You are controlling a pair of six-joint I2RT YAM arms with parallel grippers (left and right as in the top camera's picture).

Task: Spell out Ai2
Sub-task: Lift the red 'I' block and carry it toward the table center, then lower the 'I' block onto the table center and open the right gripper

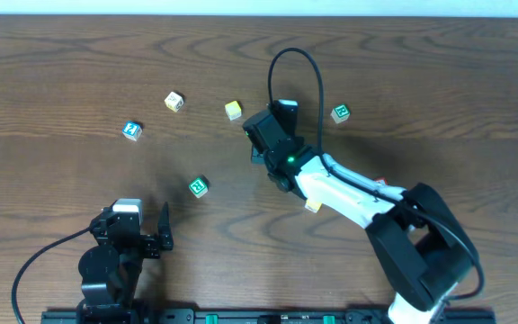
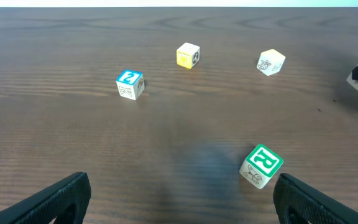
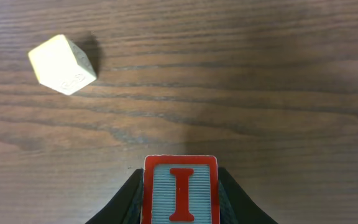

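My right gripper [image 3: 180, 208] is shut on a red-framed block with a red letter I [image 3: 180, 190] and holds it just above the wood; in the overhead view the gripper [image 1: 261, 137] hides that block. A pale yellow block [image 3: 62, 64] lies ahead and to the left of it and also shows in the overhead view [image 1: 233, 110]. A blue block with a white 2 [image 2: 130, 84] lies at the far left [image 1: 131, 130]. My left gripper [image 2: 182, 208] is open and empty near the front edge [image 1: 142, 229]. No A block can be made out.
A green block [image 2: 261, 165] lies a little ahead of and to the right of the left gripper. A yellow-and-white block [image 1: 174, 101] and another green block [image 1: 340, 113] lie farther back. A small cream block [image 1: 313, 206] lies partly under the right arm. The table is dark wood.
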